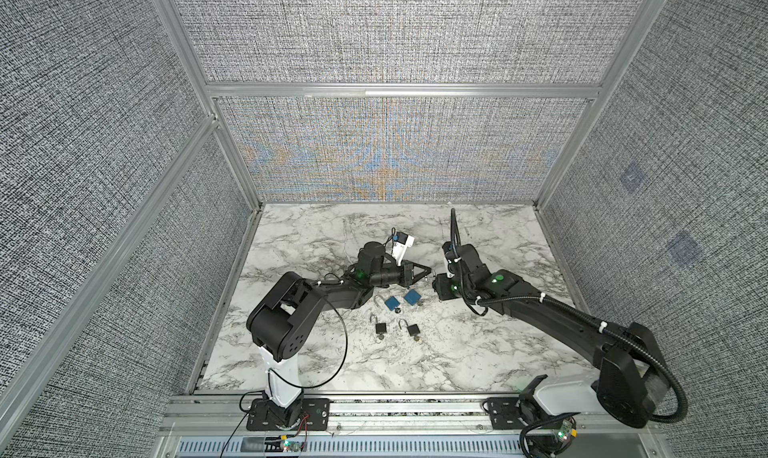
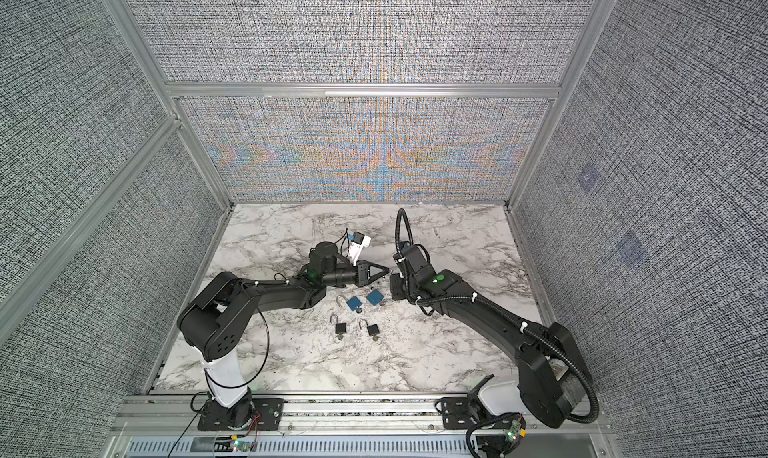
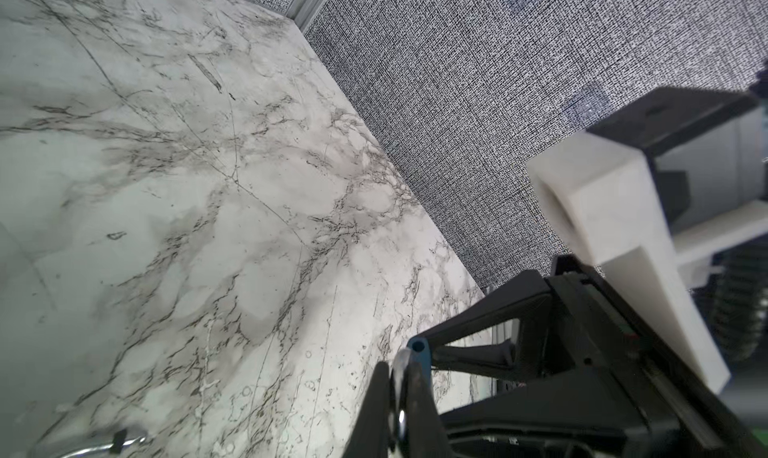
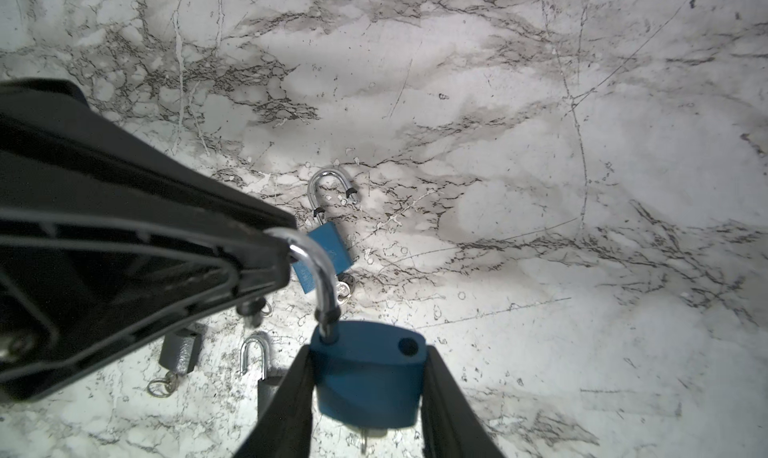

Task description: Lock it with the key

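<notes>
A blue padlock (image 4: 368, 377) hangs in the air between my two grippers, above the marble table (image 4: 540, 144). My right gripper (image 4: 368, 354) has a finger against each side of its body. Its silver shackle (image 4: 318, 269) stands open, one leg out of its hole. My left gripper (image 3: 399, 370) is shut on that shackle (image 3: 401, 364), and in the right wrist view its fingertips (image 4: 274, 264) pinch the bow. A silver key (image 4: 365, 439) sticks out under the body. In both top views the left gripper (image 1: 430, 274) (image 2: 388, 272) meets the right wrist mid-table.
Two more blue padlocks (image 1: 390, 303) (image 1: 411, 296) lie on the table just in front of the grippers, and two black padlocks (image 1: 380, 328) (image 1: 413, 330) nearer the front, all with open shackles and keys. Fabric walls enclose three sides.
</notes>
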{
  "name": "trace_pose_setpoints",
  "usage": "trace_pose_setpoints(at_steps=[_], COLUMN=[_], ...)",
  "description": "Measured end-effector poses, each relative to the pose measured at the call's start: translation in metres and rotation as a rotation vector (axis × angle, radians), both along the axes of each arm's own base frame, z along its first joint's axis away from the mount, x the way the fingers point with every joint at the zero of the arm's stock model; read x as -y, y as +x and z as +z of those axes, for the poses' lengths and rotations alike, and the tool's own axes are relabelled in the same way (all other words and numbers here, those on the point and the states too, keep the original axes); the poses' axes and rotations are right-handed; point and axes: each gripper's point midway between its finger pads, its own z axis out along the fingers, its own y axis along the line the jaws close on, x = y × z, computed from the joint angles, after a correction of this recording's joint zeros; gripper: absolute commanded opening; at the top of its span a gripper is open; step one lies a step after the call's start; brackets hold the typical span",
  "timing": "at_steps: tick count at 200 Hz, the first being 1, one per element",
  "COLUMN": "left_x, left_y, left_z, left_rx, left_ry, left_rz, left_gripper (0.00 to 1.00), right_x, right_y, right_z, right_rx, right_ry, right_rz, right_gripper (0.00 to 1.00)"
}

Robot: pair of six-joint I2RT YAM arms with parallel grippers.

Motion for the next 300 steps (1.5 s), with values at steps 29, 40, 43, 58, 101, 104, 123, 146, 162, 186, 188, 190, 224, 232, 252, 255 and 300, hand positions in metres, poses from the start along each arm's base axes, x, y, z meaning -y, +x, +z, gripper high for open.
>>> trace_pose_setpoints(at_steps=[29,40,43,58,101,104,123,146,162,186,188,190,224,232,252,255,300], left_x=[-0.005,-0.006,-0.006,-0.007,-0.010,-0.010,-0.011,-0.012,-0.012,-0.013,-0.013,-0.013,-0.014,-0.013,-0.012,-0.012,-0.011], left_y=[0.006,0.008,0.009,0.014,0.025,0.025,0.028,0.031,0.033,0.036,0.036,0.036,0.036,0.037,0.038,0.038,0.039], left_z=[-0.005,0.001,0.003,0.012,0.033,0.035,0.043,0.051,0.055,0.056,0.056,0.056,0.053,0.055,0.059,0.060,0.063], left_rx=[-0.052,-0.068,-0.069,-0.087,-0.132,-0.130,-0.137,-0.147,-0.149,-0.149,-0.149,-0.151,-0.166,-0.164,-0.167,-0.167,-0.170], left_ry=[0.019,0.004,-0.001,-0.027,-0.064,-0.065,-0.064,-0.052,-0.041,-0.029,-0.028,-0.026,-0.015,-0.019,-0.030,-0.032,-0.040], left_rz=[0.056,0.080,0.085,0.120,0.200,0.203,0.224,0.241,0.248,0.264,0.265,0.266,0.271,0.271,0.273,0.273,0.273], left_gripper=[0.00,0.00,0.00,0.00,0.00,0.00,0.00,0.00,0.00,0.00,0.00,0.00,0.00,0.00,0.00,0.00,0.00], right_x=[-0.008,-0.004,-0.003,0.001,0.001,0.001,0.002,0.004,0.003,-0.001,-0.001,-0.002,-0.008,-0.009,-0.010,-0.010,-0.010], right_y=[-0.001,-0.003,-0.004,-0.007,-0.012,-0.012,-0.008,0.004,0.014,0.026,0.027,0.028,0.037,0.039,0.043,0.044,0.046], right_z=[0.020,0.021,0.021,0.023,0.031,0.032,0.033,0.032,0.033,0.035,0.035,0.036,0.040,0.040,0.040,0.040,0.036], right_rx=[0.061,0.076,0.079,0.098,0.161,0.165,0.199,0.223,0.238,0.251,0.252,0.254,0.267,0.267,0.269,0.269,0.261], right_ry=[0.109,0.130,0.134,0.161,0.225,0.228,0.246,0.254,0.262,0.268,0.268,0.270,0.287,0.291,0.297,0.297,0.303], right_rz=[0.018,0.006,0.003,-0.002,0.008,0.008,-0.001,-0.019,-0.031,-0.027,-0.026,-0.024,-0.006,-0.005,-0.001,-0.001,0.002], right_gripper=[0.67,0.67,0.67,0.67,0.60,0.58,0.53,0.50,0.49,0.48,0.48,0.48,0.44,0.43,0.44,0.43,0.37])
